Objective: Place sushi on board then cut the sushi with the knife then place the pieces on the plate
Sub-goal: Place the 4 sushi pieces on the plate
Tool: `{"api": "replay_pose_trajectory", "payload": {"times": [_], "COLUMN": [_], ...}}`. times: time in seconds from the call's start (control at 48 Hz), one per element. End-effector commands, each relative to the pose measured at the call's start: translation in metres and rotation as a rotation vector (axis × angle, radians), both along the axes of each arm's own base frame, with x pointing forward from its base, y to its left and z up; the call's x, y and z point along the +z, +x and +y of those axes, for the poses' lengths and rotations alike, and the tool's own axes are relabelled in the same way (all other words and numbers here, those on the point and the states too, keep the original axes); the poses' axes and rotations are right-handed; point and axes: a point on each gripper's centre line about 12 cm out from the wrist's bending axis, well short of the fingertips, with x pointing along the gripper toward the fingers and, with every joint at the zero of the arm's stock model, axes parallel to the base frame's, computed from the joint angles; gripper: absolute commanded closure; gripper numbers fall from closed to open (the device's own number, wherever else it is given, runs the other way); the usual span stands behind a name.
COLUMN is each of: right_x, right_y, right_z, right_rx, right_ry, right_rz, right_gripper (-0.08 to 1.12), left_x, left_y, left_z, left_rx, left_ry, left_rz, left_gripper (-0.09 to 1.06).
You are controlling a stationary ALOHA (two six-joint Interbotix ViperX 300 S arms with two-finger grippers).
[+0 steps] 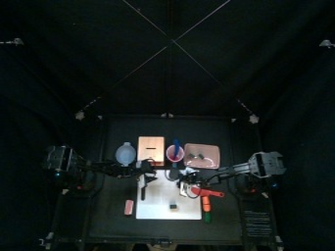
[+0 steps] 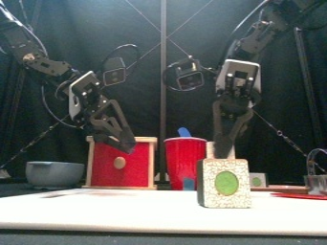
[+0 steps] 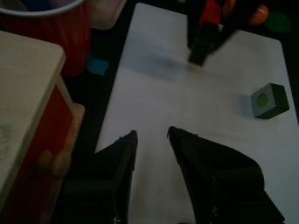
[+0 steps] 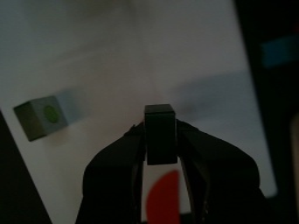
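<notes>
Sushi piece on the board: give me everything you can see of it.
The sushi piece is one small square block with a pale speckled face, a green oval centre and dark green sides; the material is unclear, a hard toy by its look. It stands upright on edge on the white cutting board, its face toward the front, alone. Only the board touches it. The right gripper, shut on another sushi piece, hangs apart from it.

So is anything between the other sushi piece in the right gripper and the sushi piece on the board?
Nothing visible. Only bare white board lies between the other sushi piece in the right gripper and the sushi piece.
</notes>
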Motion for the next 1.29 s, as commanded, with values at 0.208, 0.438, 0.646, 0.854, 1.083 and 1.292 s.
{"api": "replay_pose_trajectory", "payload": {"times": [0.208,0.438,0.646,0.854,1.083,1.292], "right_x": [0.030,0.037,0.021,-0.005,-0.027,-0.018], "right_y": [-0.074,-0.126,-0.151,-0.160,-0.159,-0.155], "right_z": [-0.071,-0.124,-0.154,-0.165,-0.166,-0.167], "right_rx": [-0.245,-0.479,-0.610,-0.655,-0.642,-0.639], "right_ry": [-0.001,-0.026,-0.035,-0.035,-0.029,-0.032], "right_rz": [-0.039,-0.077,-0.042,-0.002,0.037,0.031], "right_gripper": [0.46,0.46,0.46,0.43,0.24,0.16], "left_x": [0.005,0.005,0.007,0.007,0.007,0.007], "left_y": [0.003,0.003,0.005,0.005,0.006,0.006], "left_z": [0.000,0.001,0.001,0.001,0.002,0.001], "left_rx": [-0.001,0.000,0.002,0.006,0.006,0.006], "left_ry": [0.004,0.003,0.004,-0.001,0.002,-0.001], "left_rz": [-0.020,-0.018,-0.024,-0.026,-0.027,-0.028], "left_gripper": [0.21,0.21,0.21,0.21,0.21,0.21]}}
